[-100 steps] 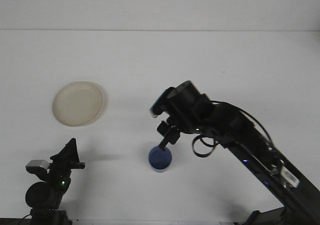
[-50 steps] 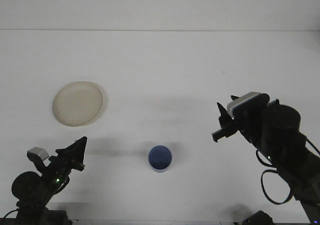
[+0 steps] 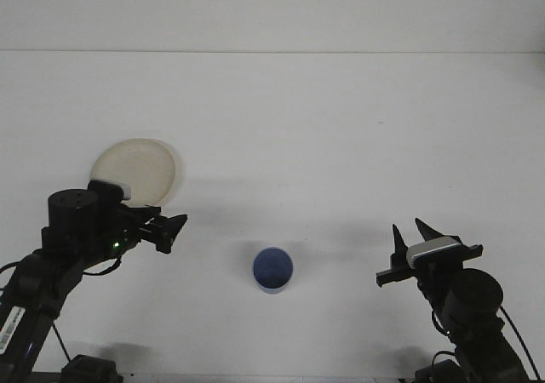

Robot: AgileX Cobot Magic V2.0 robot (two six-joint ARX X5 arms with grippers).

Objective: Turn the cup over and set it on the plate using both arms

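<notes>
A blue cup (image 3: 272, 270) stands upright on the white table, mouth up, near the front middle. The cream plate (image 3: 136, 173) lies to the far left, its lower edge partly hidden by my left arm. My left gripper (image 3: 173, 227) points right toward the cup from the left, still well short of it. My right gripper (image 3: 411, 232) has pulled back to the front right, its two fingers spread and pointing up, holding nothing.
The table's far edge (image 3: 272, 52) runs across the back. Arm bases and cables sit at the front corners.
My right gripper withdrew from above the cup to the front right. My left arm rose and swung rightward toward the cup, now overlapping the plate's edge.
</notes>
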